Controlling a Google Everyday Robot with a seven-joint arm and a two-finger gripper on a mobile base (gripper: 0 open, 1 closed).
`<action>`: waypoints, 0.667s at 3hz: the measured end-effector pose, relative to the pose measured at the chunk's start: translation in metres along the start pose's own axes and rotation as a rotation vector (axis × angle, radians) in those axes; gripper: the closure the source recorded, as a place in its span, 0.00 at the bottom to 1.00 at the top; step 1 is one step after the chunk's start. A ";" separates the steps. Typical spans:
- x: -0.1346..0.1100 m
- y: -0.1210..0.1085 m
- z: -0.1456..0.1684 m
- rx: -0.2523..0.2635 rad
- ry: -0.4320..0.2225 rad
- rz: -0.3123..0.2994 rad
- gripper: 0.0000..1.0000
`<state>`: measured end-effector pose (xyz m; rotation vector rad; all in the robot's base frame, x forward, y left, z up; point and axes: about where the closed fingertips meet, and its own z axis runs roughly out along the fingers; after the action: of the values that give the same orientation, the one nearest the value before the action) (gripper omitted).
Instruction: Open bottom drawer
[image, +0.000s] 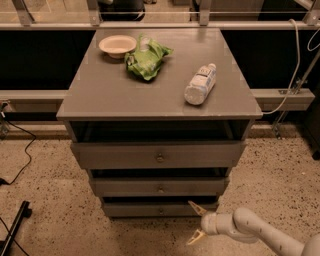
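The gripper (195, 223) sits low at the bottom right, just above the speckled floor (55, 200). Its two pale fingers (196, 207) are spread wide with nothing between them, one angled up and one down, both pointing left. The white arm (260, 232) runs away from it to the right, out of the lower corner. Just left of the gripper, level with its upper finger, is the bottom drawer (150, 209), the narrowest of the three grey fronts. The drawer's small round knob (160, 211) lies to the left of the fingertips, clearly apart from them. The upper fingertip overlaps the right end of that drawer's front, but whether it touches cannot be told. Directly above the bottom drawer is the middle drawer (160, 186). Higher still is the top drawer (159, 155), the widest, and a dark gap shows over each front. Far above the gripper, on the grey cabinet top (105, 95), a water bottle (200, 84) lies on its side. Further up and to the left are a crumpled green bag (146, 58) and a pale bowl (117, 45) just beside it. A black cable (20, 150) trails across the floor well to the left.
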<state>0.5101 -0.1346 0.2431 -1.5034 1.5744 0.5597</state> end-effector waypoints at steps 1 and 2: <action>0.012 -0.021 0.009 -0.014 0.033 -0.013 0.00; 0.024 -0.028 0.014 -0.031 0.070 -0.019 0.00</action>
<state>0.5434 -0.1419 0.2226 -1.5751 1.6093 0.5281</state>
